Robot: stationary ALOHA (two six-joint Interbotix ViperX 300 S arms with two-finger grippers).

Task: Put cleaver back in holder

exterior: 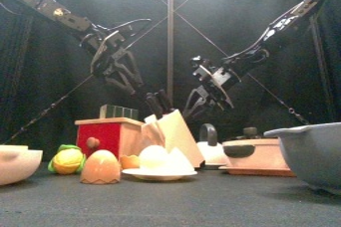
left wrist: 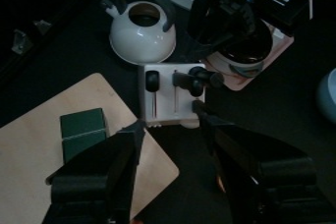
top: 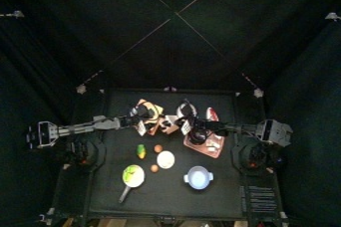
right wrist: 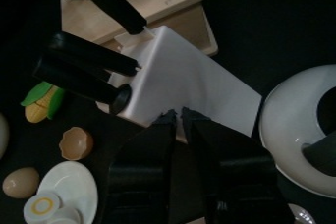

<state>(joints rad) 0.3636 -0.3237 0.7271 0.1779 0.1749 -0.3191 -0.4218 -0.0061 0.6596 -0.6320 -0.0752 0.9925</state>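
Right wrist view: right gripper [right wrist: 182, 120] jaws drawn together at edge of whitish wedge [right wrist: 197, 81] bearing black handles [right wrist: 85, 61]; grip unconfirmed. Tan wooden drawer box just beyond. Left gripper [left wrist: 171, 135] spread wide, empty, over the holder, likely to steady it.

Holder [exterior: 111, 134]: whitish wedge. Kettle [left wrist: 141, 33]: glossy white. Table [exterior: 200, 203]: matt blk.

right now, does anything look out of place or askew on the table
Yes: the cleaver is not in the holder. It should be stowed in it. Nothing looks spilled or broken.
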